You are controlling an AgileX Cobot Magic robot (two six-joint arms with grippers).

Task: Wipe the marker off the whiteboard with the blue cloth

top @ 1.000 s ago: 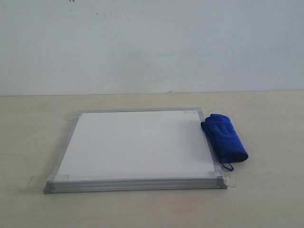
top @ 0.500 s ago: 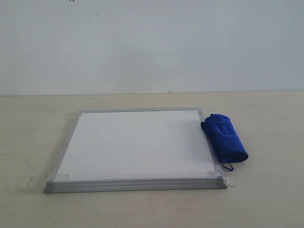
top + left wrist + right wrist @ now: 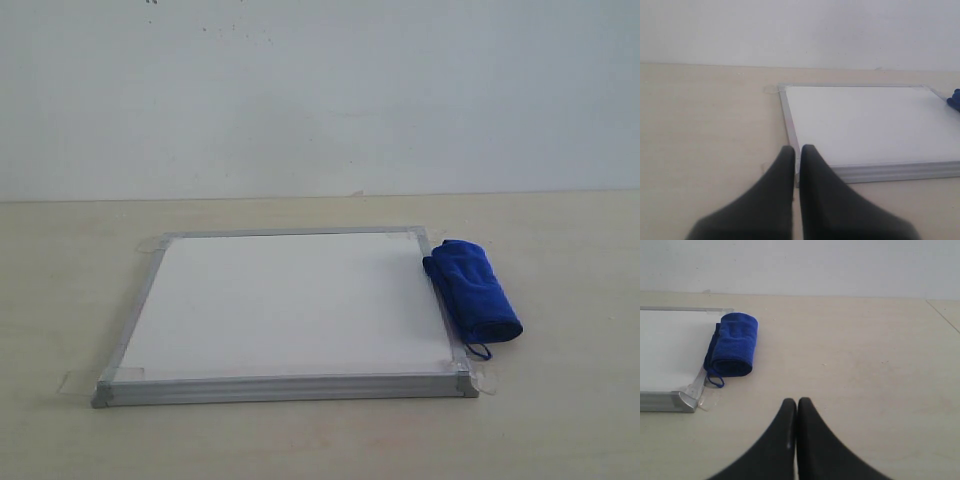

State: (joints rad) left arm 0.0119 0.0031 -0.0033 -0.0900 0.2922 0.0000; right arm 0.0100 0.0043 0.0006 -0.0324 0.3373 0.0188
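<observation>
The whiteboard (image 3: 285,305) lies flat on the table, silver-framed, taped at its corners. Its white surface shows no marker lines in any view. The blue cloth (image 3: 473,288) lies rolled against the board's right edge, its small loop (image 3: 481,351) near the front corner. Neither arm appears in the exterior view. In the left wrist view my left gripper (image 3: 797,148) is shut and empty, its tips over the whiteboard's (image 3: 865,125) near corner. In the right wrist view my right gripper (image 3: 796,401) is shut and empty, well apart from the blue cloth (image 3: 732,345) and the whiteboard (image 3: 670,345).
The pale wooden table (image 3: 560,420) runs back to a white wall (image 3: 320,90). Clear tape tabs (image 3: 75,382) stick out from the board's corners. A seam in the tabletop (image 3: 942,315) shows in the right wrist view.
</observation>
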